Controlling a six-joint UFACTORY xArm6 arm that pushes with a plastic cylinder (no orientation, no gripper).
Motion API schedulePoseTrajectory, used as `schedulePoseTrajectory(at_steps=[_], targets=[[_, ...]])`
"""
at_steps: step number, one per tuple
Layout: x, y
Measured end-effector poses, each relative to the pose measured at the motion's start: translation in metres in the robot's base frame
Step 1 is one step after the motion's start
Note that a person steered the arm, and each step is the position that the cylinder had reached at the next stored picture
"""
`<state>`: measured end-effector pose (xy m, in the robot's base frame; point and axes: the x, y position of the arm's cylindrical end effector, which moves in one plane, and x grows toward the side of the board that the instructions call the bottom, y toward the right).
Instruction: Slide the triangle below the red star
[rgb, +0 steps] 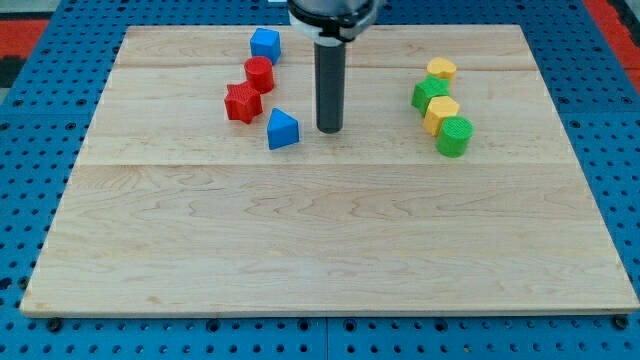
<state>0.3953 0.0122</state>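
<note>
The blue plastic triangle block (283, 130) sits on the pale wooden counter (320, 250), in the upper left part of the board. It lies just to the lower right of the red plastic star block (242, 103), close to it but with a thin gap showing between the two.

My tip (329, 130), the lower end of the straight dark rod, stands just to the view's right of the blue triangle, near it and not touching it, at about the same height in the view. The arm carries no fingers, only this rod, and it has hold of nothing.

Above the red star and touching it or nearly so is a red plastic cylinder block (260, 74). Above that, toward the view's top, is a blue plastic cube block (265, 44).

Well apart, on the view's right, four blocks form a slanting chain: a yellow plastic block (441, 69) at the top, a green plastic block (430, 95) below it, a second yellow block (441, 113) next, and a green plastic cylinder block (454, 137) at the bottom. Each one seems to touch its neighbour.

The counter rests on a blue perforated base (30, 180).
</note>
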Motion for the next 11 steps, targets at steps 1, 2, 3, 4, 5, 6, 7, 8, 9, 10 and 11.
schedulePoseTrajectory(at_steps=[1,2,3,4,5,6,7,8,9,10,11], targets=[[0.008,-0.017],[0.002,-0.045],[-0.005,-0.02],[-0.014,-0.025],[-0.015,-0.056],[-0.011,-0.081],[-0.008,-0.102],[-0.005,-0.084],[0.0,0.011],[0.013,0.038],[0.013,0.031]])
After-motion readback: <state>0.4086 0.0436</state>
